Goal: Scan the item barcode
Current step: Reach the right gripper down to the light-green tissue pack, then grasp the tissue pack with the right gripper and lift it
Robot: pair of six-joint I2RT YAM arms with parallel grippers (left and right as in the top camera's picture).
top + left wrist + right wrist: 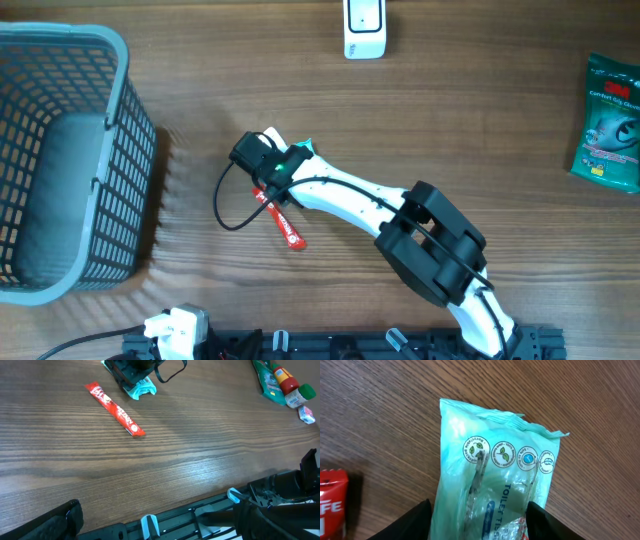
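The item under my right gripper is a pale green toilet tissue pack (pixel 495 475), lying flat on the wooden table. My right gripper (pixel 479 520) reaches down over it with one dark finger at each long edge. The right finger touches the wrapper and the left one stands just off it. From overhead only a teal corner of the pack (pixel 308 147) shows beyond the right gripper (pixel 262 155). No barcode shows on the side facing up. A white scanner (pixel 364 28) stands at the table's far edge. My left gripper (pixel 165 512) hangs open and empty over the near edge.
A red coffee stick (pixel 283 222) lies just beside the pack, also in the right wrist view (pixel 332 502). A grey mesh basket (pixel 130 110) fills the left side. A green packet (pixel 612 122) lies at the far right. A black cable loops left of the gripper.
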